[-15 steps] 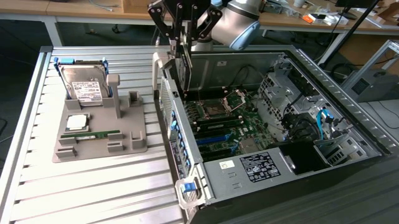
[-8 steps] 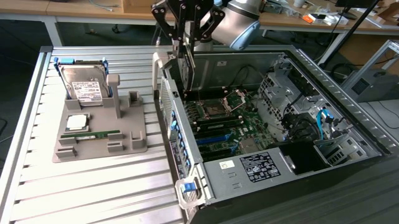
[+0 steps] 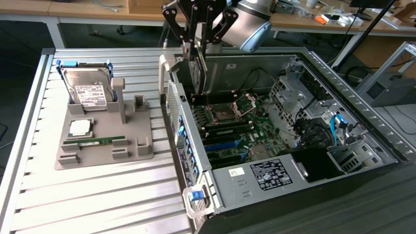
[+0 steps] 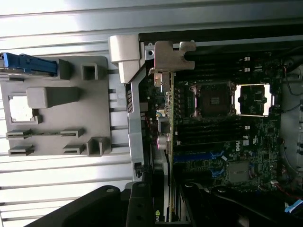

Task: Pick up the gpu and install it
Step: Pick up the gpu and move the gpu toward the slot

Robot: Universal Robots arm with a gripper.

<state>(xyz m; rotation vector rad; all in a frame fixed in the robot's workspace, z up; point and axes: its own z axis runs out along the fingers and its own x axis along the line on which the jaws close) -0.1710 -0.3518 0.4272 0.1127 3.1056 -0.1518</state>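
Slatted metal table [image 3: 97,200], grey parts tray [image 3: 97,157] on it, open computer case [image 3: 224,187] beside the tray

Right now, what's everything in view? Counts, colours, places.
gpu: one, dark, upright in the claw over the open case
hard drive: one, silver, white label, tray's far end
CPU chip: one, silver, mid tray
RAM stick: one, green, tray's near slots
tray: one, grey, on the table, exterior view's left
computer case: one, dark, open, exterior view's right
motherboard: one, green, inside case
table: one, silver, slatted
claw: one, black, shut on gpu
arm: one, silver-grey, above case
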